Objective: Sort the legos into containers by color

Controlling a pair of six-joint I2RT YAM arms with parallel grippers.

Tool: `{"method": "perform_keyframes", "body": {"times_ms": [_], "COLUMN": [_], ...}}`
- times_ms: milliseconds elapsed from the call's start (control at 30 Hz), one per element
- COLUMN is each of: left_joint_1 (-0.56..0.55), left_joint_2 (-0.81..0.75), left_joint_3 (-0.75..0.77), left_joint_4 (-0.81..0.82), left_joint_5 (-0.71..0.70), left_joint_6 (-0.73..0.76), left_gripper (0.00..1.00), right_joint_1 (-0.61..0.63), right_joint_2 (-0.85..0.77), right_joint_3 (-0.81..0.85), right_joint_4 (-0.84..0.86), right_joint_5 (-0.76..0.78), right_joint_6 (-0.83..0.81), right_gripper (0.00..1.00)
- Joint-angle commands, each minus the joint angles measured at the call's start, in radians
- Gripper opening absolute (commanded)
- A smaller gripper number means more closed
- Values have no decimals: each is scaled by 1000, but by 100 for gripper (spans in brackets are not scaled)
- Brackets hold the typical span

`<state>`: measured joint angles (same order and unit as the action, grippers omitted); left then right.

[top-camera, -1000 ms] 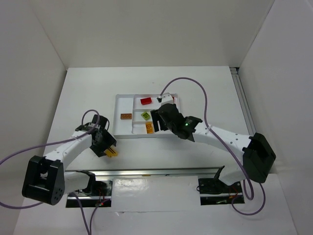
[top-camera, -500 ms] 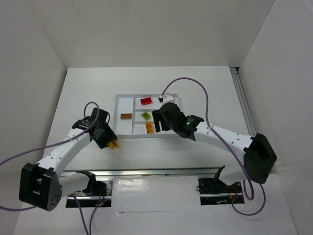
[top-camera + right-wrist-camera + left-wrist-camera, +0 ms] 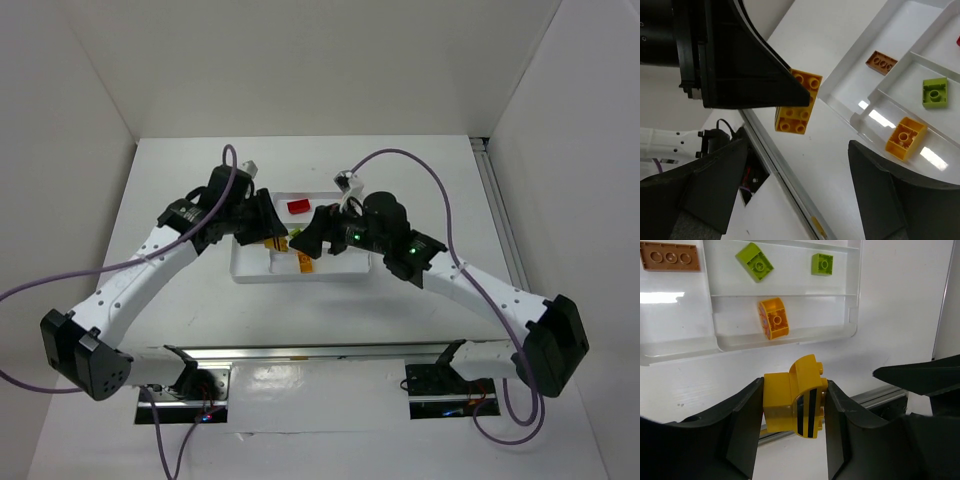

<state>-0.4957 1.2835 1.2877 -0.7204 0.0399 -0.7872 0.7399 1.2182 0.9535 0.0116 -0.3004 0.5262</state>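
Between the left gripper's [image 3: 795, 390] two black fingers sits a yellow brick [image 3: 784, 402], pinched by its sides. Two black stripes run down the face that its own wrist camera sees. The right wrist camera shows the same brick from another side, a grid of round studs, hanging off the tip of a black finger beside the tray's [image 3: 850, 65] corner.

The right gripper [image 3: 797, 150] is spread wide with nothing in it, close to the left one over the tray.

In the tray, a brown brick [image 3: 670, 257] lies in the tall section. Two lime bricks [image 3: 755, 261] share one narrow compartment, and an orange brick [image 3: 773, 317] lies in the next.

The top view shows a red brick [image 3: 298, 206] in the far compartment. There the two arms cover much of the tray, which lies on a white table [image 3: 180, 180].
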Motion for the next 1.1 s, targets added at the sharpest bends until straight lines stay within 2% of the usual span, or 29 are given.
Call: {"method": "perform_keyframes", "body": {"times_ms": [0,267,400,467,567,667,700,833,933,967,1000,1067], "left_joint_1": [-3,-3,-3,-3,-3,-3,-3,-3,-3,-3,-3,-3], "left_joint_2": [20,39,48,48,39,39,39,30,21,20,20,11], "left_joint_3": [48,90,90,90,81,81,70,70,70,70,61,61], "left_joint_4": [24,33,44,44,44,44,44,44,44,44,44,44], "left_joint_5": [-2,9,37,37,37,37,37,26,26,26,26,17], "left_joint_6": [9,9,9,9,9,9,9,9,9,9,9,9], "left_gripper": [0,0,0,0,0,0,0,0,0,0,0,0], "right_joint_1": [32,52,52,52,52,52,43,33,23,23,23,23], "right_joint_2": [69,156,187,187,199,210,210,228,228,228,228,218], "right_joint_3": [17,73,73,62,62,62,53,53,5,-5,-16,-16], "right_joint_4": [125,136,177,215,251,289,304,343,419,456,465,465], "right_joint_5": [-16,17,17,17,7,-2,-2,-83,-104,-115,-115,-128], "right_joint_6": [58,32,54,66,78,107,116,146,201,227,236,236], "right_gripper": [90,89,83,76,75,66,59,52,37,27,21,15]}}
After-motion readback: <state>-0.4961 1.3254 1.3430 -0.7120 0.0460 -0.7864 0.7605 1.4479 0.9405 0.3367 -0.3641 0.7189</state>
